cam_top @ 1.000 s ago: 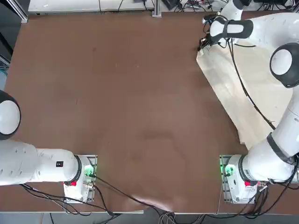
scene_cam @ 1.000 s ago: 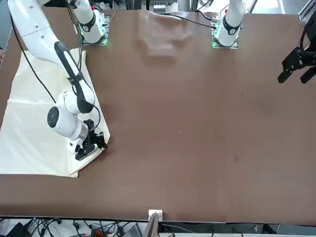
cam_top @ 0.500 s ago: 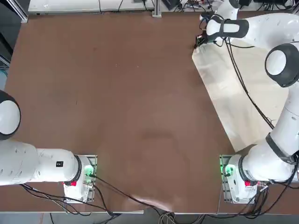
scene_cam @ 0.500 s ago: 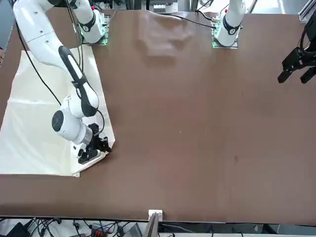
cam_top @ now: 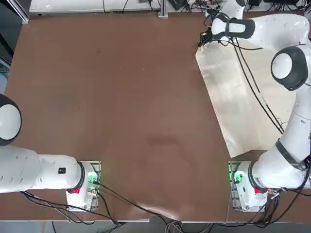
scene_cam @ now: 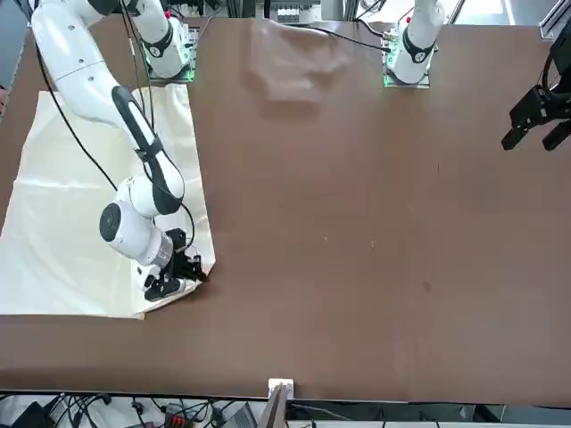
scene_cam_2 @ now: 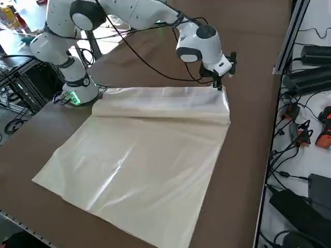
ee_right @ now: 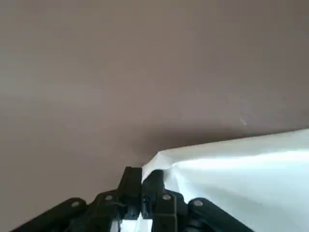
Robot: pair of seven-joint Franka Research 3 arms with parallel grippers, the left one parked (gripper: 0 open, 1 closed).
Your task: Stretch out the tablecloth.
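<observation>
Cream tablecloth (cam_top: 243,92) corner dragged further leftward, right gripper (scene_cam: 183,276) pinching it, cloth spreading wider

I see a plain cream-beige tablecloth (cam_top: 248,97) on the dark brown bench (cam_top: 121,97), and a black end effector (scene_cam: 183,272)

The large cream-beige tablecloth of thin cloth (scene_cam_2: 150,155) is lying soft and faintly sheened, with shallow creases catching light. The brown matt tabletop (cam_top: 121,97) is looking smooth and dull, like laminate. The right gripper of black matt plastic (ee_right: 142,186) is pinching a corner of the cloth between its fingers. The white arm shell (scene_cam: 80,62) is showing glossy, smooth plastic.
</observation>
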